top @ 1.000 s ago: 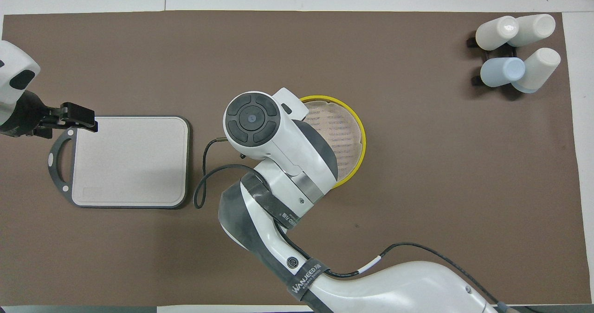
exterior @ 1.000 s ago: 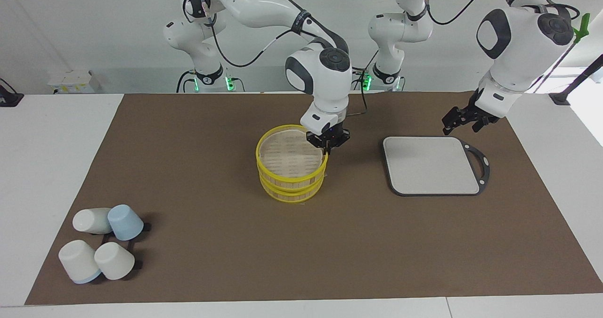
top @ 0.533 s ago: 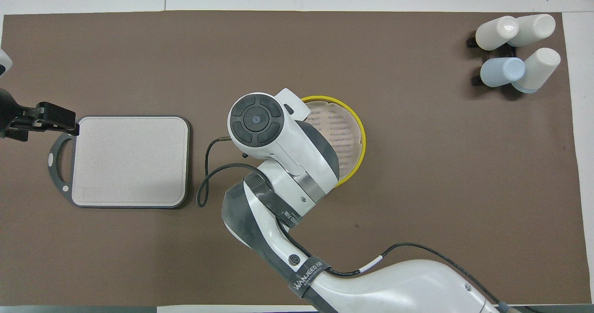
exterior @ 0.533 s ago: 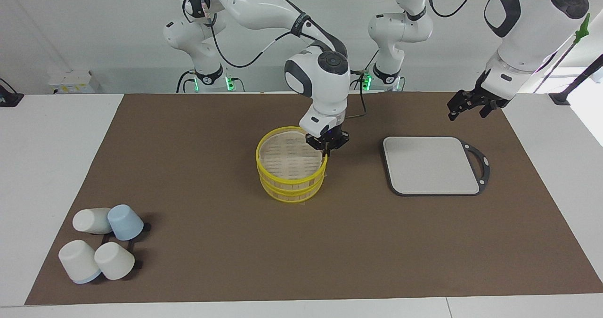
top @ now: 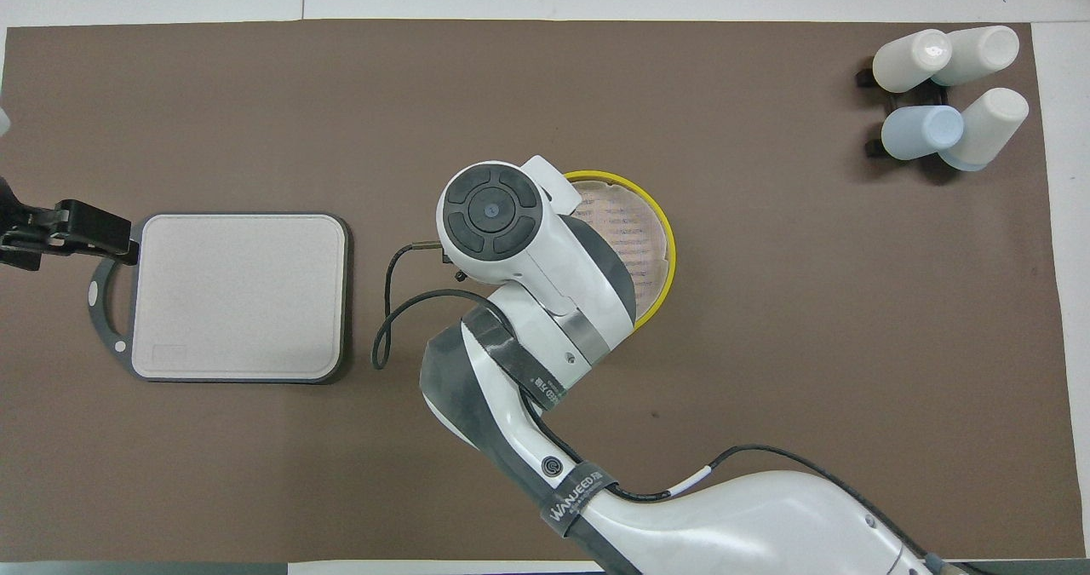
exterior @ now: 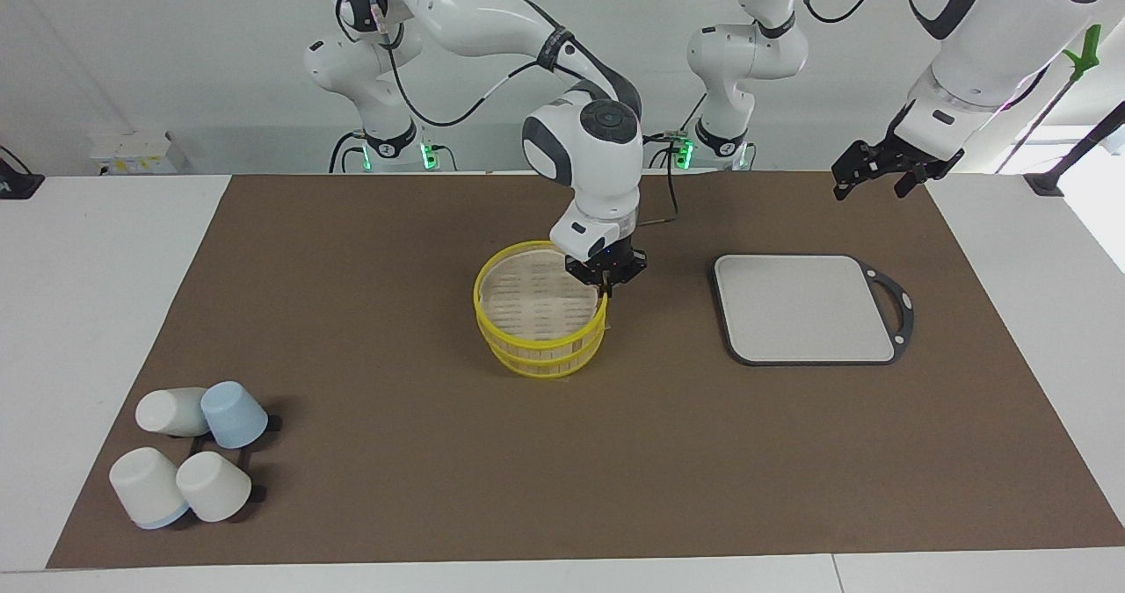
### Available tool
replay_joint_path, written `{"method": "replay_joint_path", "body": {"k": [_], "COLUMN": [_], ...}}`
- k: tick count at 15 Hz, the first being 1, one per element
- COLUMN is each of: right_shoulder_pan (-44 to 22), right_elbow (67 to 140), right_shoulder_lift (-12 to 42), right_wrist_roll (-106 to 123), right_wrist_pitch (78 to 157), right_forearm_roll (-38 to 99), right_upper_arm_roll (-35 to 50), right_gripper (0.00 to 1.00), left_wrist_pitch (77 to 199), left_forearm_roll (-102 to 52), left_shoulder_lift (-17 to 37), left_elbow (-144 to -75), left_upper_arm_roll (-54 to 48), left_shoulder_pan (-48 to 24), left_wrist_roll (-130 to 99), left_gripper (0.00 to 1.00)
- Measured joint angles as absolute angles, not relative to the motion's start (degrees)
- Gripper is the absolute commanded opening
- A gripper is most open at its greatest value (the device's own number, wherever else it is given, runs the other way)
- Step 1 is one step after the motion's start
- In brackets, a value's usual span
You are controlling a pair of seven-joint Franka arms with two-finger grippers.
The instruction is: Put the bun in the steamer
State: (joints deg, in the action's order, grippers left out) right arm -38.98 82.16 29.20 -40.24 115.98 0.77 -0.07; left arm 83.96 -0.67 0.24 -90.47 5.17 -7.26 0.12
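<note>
The steamer [exterior: 536, 299] stands at the middle of the brown mat and also shows in the overhead view [top: 656, 243]. My right gripper [exterior: 605, 287] is shut on the yellow rim of its top tier, on the side toward the left arm's end. That tier sits tilted and a little off the lower tier. In the overhead view my right wrist covers the gripper. My left gripper [exterior: 868, 182] hangs in the air over the mat beside the grey cutting board's handle [top: 94, 227]. No bun shows in either view.
The grey cutting board with a black rim [exterior: 804, 307] lies bare toward the left arm's end. Several upturned pale and blue cups [exterior: 189, 452] stand on a black rack at the right arm's end, farther from the robots.
My right gripper has barely moved and is still shut on the rim of the steamer's top tier. My left gripper has risen away from the cutting board.
</note>
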Motion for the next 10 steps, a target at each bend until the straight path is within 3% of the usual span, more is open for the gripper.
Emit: {"method": "replay_joint_path", "body": {"k": [10], "right_shoulder_pan": [-39.2], "right_elbow": [82.9], "right_shoulder_lift": [28.9], "right_wrist_roll": [-40.4], "right_wrist_pitch": [116.0], "right_forearm_roll": [3.0], "right_upper_arm_roll": [0.0], "right_gripper": [0.0], "left_wrist_pitch": [87.1], "left_forearm_roll": [-0.7], "left_shoulder_lift": [0.2], "left_elbow": [-90.4], "left_upper_arm_roll": [5.6], "left_shoulder_pan": [-7.3], "left_wrist_roll": [0.3], "left_gripper": [1.0]}}
